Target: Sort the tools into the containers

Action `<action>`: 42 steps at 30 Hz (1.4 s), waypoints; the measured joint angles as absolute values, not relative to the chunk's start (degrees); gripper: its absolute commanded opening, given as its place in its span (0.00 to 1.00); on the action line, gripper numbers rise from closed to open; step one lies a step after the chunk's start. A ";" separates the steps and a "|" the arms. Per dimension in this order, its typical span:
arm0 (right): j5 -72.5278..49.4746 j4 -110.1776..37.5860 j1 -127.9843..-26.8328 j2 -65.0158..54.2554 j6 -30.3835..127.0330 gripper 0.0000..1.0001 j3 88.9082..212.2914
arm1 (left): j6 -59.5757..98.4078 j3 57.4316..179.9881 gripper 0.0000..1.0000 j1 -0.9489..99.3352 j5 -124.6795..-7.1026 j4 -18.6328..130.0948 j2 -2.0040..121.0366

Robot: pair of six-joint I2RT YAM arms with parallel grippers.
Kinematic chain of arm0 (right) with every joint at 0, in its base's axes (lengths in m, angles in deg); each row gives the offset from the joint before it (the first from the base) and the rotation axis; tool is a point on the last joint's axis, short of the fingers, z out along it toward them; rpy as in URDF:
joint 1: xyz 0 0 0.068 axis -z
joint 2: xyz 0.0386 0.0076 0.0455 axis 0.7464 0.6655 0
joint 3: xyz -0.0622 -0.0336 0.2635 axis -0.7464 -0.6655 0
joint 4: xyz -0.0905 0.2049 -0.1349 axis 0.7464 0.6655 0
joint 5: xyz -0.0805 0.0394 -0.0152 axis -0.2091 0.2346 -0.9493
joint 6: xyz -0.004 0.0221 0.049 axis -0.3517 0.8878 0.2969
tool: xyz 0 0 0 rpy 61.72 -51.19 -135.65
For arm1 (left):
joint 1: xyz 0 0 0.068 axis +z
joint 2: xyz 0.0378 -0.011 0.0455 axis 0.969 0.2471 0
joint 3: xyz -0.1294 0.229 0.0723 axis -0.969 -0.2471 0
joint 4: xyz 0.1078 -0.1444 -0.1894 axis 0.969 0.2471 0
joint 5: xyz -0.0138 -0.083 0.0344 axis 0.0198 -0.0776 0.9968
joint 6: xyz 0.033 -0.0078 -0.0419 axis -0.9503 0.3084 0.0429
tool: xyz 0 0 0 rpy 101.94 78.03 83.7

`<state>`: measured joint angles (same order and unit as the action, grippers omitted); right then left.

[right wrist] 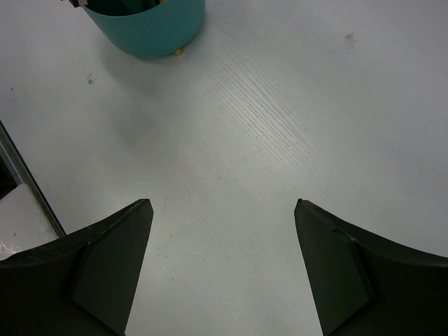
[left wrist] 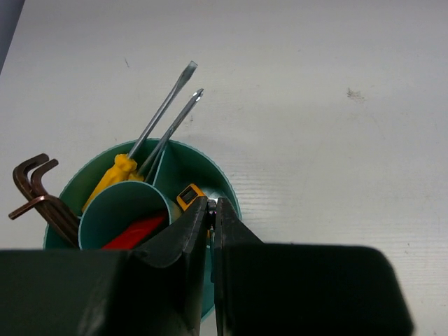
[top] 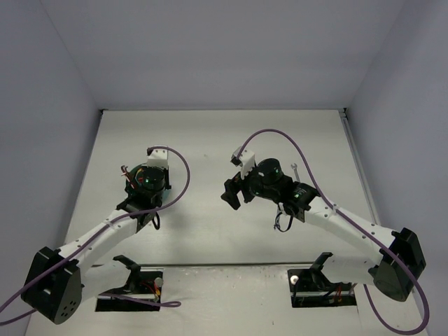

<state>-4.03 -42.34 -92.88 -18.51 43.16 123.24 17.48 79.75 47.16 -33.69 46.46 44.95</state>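
Right beneath the L gripper (left wrist: pixel 212 204), held by the rim, is the teal bowl (left wrist: pixel 203 171) w/ screwdrivers (left wrist: pixel 117 173) & hex keys (left wrist: pixel 47 203). The R gripper (right wrist: pixel 223 203) gapes wide, empty, bowl ahead-left.

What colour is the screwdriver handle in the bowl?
Yellow-orange; the screwdriver handle shows best in the left wrist view.

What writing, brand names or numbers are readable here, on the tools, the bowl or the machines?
None is readable.
The teal bowl, the yellow-handled screwdrivers, the hex keys, the left arm and the right arm show no writing.
The small yellow tool in the bowl has a dark patch, too small to tell whether it is a label.
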 measured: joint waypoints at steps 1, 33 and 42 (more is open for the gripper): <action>-4.03 -42.33 -92.88 -18.59 43.16 0.80 123.20 | 17.51 79.75 0.01 47.40 -33.94 46.04 45.42; -4.08 -42.58 -92.88 -18.76 43.14 0.80 123.15 | 22.74 86.53 0.07 52.39 -37.90 52.00 55.96; -4.08 -42.69 -92.88 -19.13 43.14 0.81 123.15 | 24.95 88.99 0.34 52.58 -37.93 56.32 56.86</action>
<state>-4.08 -42.69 -92.88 -19.13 43.14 123.15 24.95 88.99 52.58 -37.93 56.32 56.86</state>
